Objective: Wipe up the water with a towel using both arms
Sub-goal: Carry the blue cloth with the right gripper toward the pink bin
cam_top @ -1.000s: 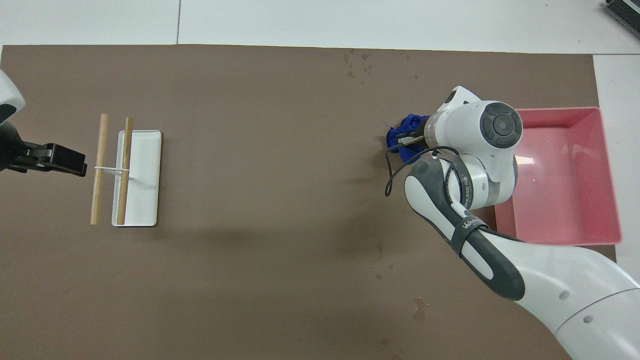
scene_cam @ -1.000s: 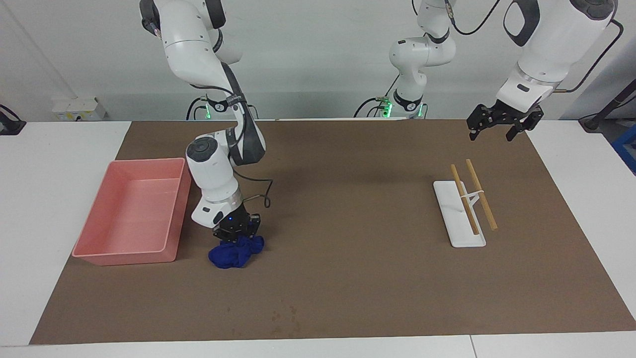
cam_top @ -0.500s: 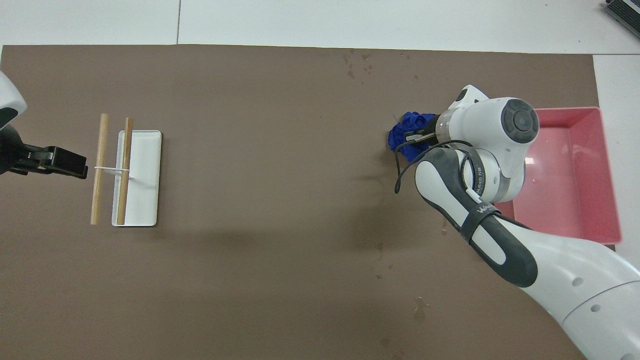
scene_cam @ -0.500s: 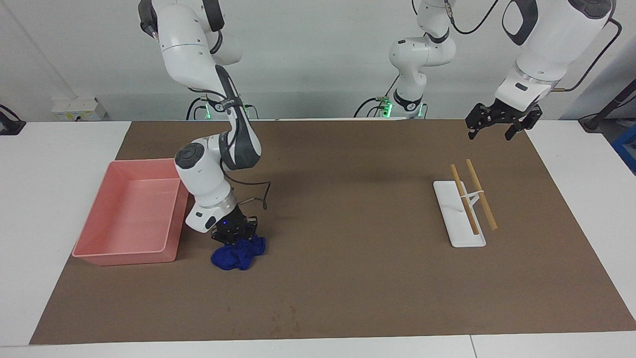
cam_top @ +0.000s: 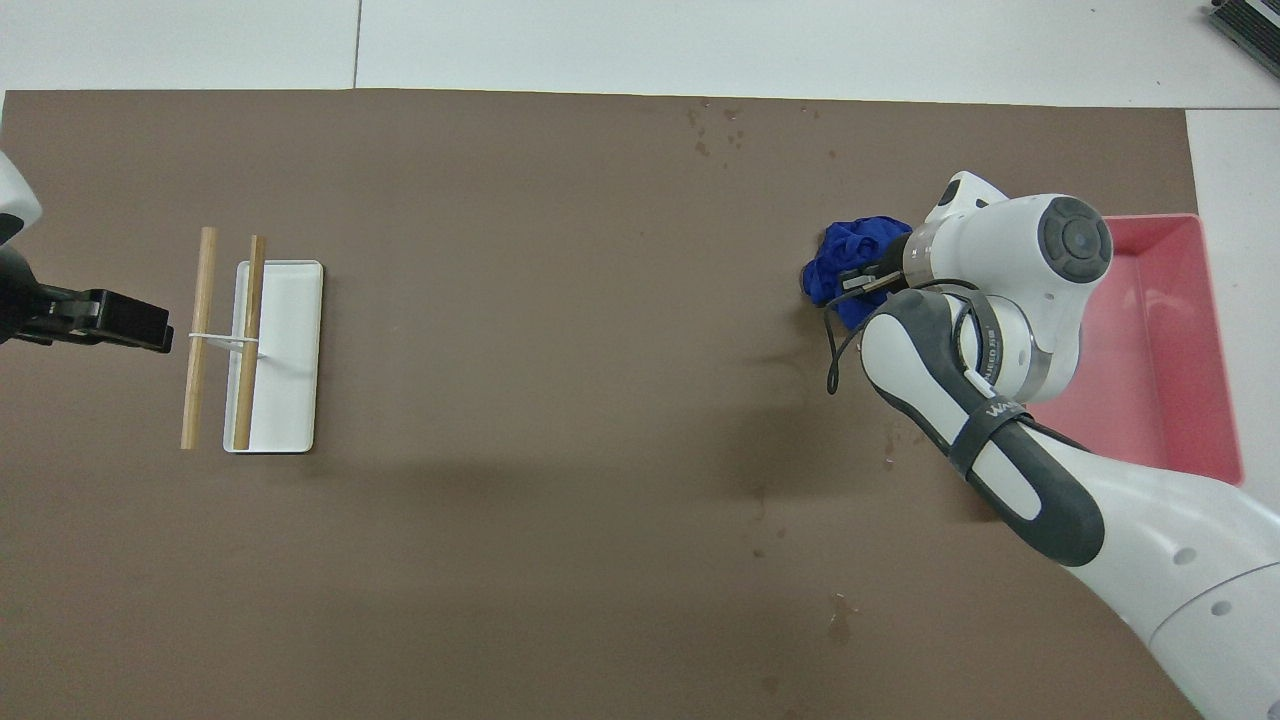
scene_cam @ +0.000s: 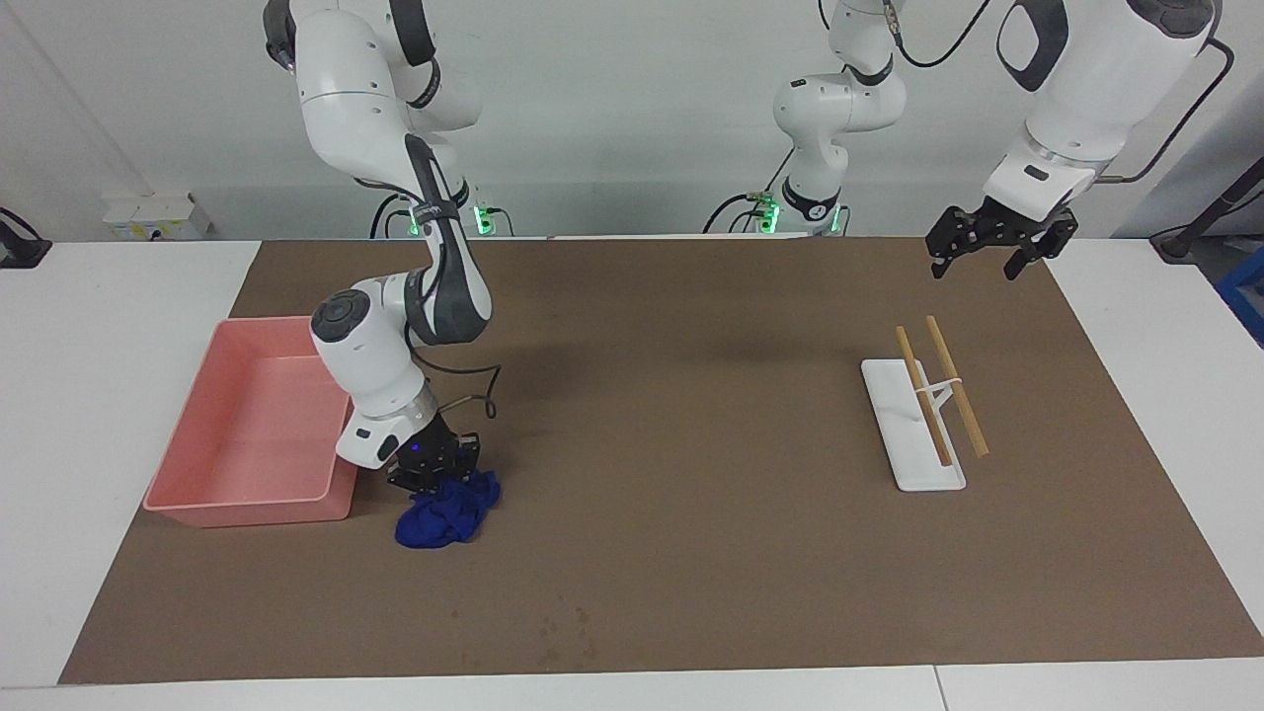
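Navy towel [scene_cam: 447, 510] bunched on the brown mat [scene_cam: 691, 553], beside the pink bin [scene_cam: 212, 464], long axis running from 8 to 2 o'clock in the facing view. Pinched at its top by the right gripper [scene_cam: 432, 474], fingers closed on the cloth. Left gripper [scene_cam: 990, 253] spread wide, waiting above the mat's edge, past the white tray [scene_cam: 904, 434] with two sticks [scene_cam: 956, 387]. Grip contact visible from the facing view; overhead, partly hidden under the arm.

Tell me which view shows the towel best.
The facing view: the towel lies bunched on the mat beside the pink bin, nearly all of it showing, with the right tool on top. Overhead, the right arm covers part of it.
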You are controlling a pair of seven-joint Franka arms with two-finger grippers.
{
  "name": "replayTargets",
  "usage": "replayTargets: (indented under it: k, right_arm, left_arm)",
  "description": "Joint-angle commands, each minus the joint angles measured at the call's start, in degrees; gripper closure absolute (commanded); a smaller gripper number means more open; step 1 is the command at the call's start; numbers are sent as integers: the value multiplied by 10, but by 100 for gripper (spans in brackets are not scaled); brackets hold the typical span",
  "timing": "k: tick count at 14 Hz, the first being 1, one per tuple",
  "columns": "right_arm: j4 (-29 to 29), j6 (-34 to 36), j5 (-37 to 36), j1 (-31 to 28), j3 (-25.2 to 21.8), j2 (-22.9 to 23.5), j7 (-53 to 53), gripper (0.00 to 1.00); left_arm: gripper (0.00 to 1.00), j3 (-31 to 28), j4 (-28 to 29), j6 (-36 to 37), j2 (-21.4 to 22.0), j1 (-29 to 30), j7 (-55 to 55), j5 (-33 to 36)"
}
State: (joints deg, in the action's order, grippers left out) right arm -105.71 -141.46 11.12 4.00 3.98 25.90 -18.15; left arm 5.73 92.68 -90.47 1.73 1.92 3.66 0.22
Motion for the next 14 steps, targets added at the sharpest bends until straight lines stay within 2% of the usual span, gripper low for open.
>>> replayTargets:
  k: [1,9,14]
  right_arm:
    - [-20,82,-14,-14,3,-17,12,100]
    - [-27,300,-16,-50,2,-75,14,100]
    - [-42,379,-14,-54,5,-110,95,100]
  left_arm:
    - [0,-6,5,-9,9,-2,10,-11]
    - [0,-6,15,-4,14,-8,6,-10]
    - [0,-6,15,-5,14,-6,6,-10]
